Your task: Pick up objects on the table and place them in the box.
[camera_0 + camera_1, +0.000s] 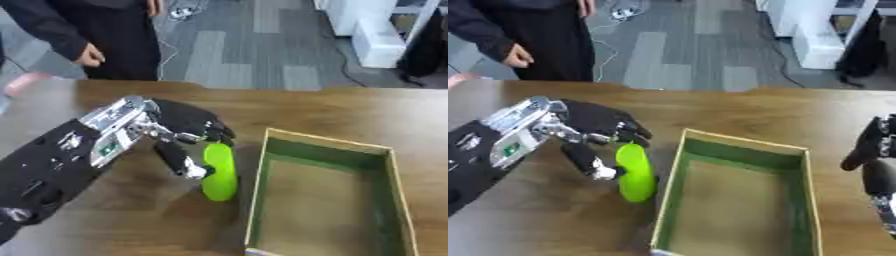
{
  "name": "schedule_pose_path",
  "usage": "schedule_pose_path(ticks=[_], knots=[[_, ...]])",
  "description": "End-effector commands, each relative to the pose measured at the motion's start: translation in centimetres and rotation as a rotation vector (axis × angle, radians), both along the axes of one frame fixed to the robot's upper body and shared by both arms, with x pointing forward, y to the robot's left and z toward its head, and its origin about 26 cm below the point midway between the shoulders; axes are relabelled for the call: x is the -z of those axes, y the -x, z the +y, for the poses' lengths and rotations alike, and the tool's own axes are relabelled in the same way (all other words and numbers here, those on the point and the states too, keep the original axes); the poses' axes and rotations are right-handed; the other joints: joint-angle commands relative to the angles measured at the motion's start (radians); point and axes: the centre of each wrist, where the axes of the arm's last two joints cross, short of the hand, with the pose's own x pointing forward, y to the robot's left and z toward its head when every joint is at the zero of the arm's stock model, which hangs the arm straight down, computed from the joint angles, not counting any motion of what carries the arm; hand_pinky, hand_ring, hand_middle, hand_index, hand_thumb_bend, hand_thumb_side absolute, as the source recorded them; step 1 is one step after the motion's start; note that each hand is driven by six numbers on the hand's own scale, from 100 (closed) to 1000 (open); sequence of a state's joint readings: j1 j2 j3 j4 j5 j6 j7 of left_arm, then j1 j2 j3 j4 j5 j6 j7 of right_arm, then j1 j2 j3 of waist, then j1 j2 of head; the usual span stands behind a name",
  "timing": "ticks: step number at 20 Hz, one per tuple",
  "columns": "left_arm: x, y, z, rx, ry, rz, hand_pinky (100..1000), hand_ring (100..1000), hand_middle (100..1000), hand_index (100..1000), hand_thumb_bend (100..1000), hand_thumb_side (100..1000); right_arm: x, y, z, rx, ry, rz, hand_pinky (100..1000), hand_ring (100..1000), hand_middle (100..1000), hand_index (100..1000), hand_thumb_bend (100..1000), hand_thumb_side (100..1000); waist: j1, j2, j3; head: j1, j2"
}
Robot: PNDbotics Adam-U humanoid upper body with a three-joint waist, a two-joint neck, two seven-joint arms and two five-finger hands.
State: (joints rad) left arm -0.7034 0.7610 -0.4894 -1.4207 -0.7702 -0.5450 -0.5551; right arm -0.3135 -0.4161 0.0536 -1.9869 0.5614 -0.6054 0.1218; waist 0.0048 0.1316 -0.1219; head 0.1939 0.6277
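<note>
A bright green oblong object (220, 172) is upright just left of the box, not yet gripped, between the thumb and fingers of my open left hand (179, 130). Its lower end is near the wooden table (131, 220), but I cannot tell if it touches. The box (262, 170) is an open cardboard tray with green inner walls, and nothing shows inside it. My right hand (874, 160) shows only in the right eye view, at the right edge, with its fingers relaxed and holding nothing.
The table's far edge (262, 89) runs across the upper part of the view. A person in dark clothes (96, 35) stands behind it at the upper left, touching nothing. A pink shape (24, 81) lies at the table's far left.
</note>
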Motion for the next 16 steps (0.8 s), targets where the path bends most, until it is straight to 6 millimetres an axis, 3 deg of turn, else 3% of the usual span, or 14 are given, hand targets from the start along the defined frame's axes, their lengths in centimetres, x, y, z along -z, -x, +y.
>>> schedule_pose_path(ticks=[1,7,8,9,10,11,12,13,14,15,16], knots=[[-0.2,-0.2,0.5,0.025,-0.071,0.018,1000,1000,1000,1000,1000,1000,-1.0,0.1,-0.1,-0.008,0.004,-0.029,204,296,368,459,100,1000,0.001,-0.008,-0.003,0.011,-0.018],[0.8,-0.4,0.8,0.015,-0.059,0.034,1000,996,986,987,1000,1000,-1.1,0.1,-0.1,-0.015,0.003,-0.031,204,296,369,459,100,1000,0.0,-0.006,-0.007,0.011,-0.023],[0.9,-0.4,0.8,0.017,-0.051,0.033,1000,863,868,902,1000,1000,-1.1,0.0,-0.1,-0.016,0.002,-0.032,204,296,368,458,100,1000,0.0,-0.006,-0.007,0.011,-0.023],[0.9,-0.4,0.8,0.02,-0.039,0.028,927,766,785,846,1000,1000,-1.1,0.0,-0.1,-0.016,0.0,-0.033,204,295,368,458,100,1000,0.0,-0.006,-0.007,0.011,-0.024],[1.0,-0.3,0.8,0.023,-0.024,0.019,607,562,617,726,1000,1000,-1.1,0.0,-0.1,-0.017,-0.002,-0.034,203,294,367,457,100,1000,0.0,-0.006,-0.007,0.011,-0.024],[1.1,-0.3,0.8,0.026,-0.008,0.014,824,690,725,803,1000,1000,-1.1,0.0,-0.1,-0.017,-0.003,-0.034,203,295,368,457,100,1000,0.0,-0.006,-0.007,0.012,-0.024],[1.2,-0.2,0.8,0.031,0.008,0.012,126,323,406,512,1000,1000,-1.1,0.1,-0.1,-0.017,-0.004,-0.035,202,294,366,456,100,1000,0.0,-0.006,-0.006,0.013,-0.023],[1.4,-0.2,0.8,0.039,0.026,0.013,100,301,385,492,1000,1000,-1.1,0.1,-0.1,-0.017,-0.005,-0.036,202,294,366,456,100,1000,0.0,-0.006,-0.006,0.013,-0.022],[1.4,-0.2,0.8,0.047,0.04,0.01,100,186,280,421,1000,986,-1.1,0.1,-0.2,-0.017,-0.006,-0.036,201,293,364,454,100,1000,0.0,-0.007,-0.006,0.012,-0.021],[1.4,-0.1,0.8,0.055,0.051,0.003,100,226,316,434,1000,998,-1.1,0.1,-0.2,-0.017,-0.006,-0.036,202,293,365,455,100,1000,0.0,-0.007,-0.005,0.012,-0.021],[1.4,-0.1,0.9,0.062,0.06,-0.004,100,100,214,404,1000,990,-1.1,0.1,-0.2,-0.017,-0.006,-0.036,201,292,364,454,100,1000,0.0,-0.007,-0.004,0.011,-0.021]])
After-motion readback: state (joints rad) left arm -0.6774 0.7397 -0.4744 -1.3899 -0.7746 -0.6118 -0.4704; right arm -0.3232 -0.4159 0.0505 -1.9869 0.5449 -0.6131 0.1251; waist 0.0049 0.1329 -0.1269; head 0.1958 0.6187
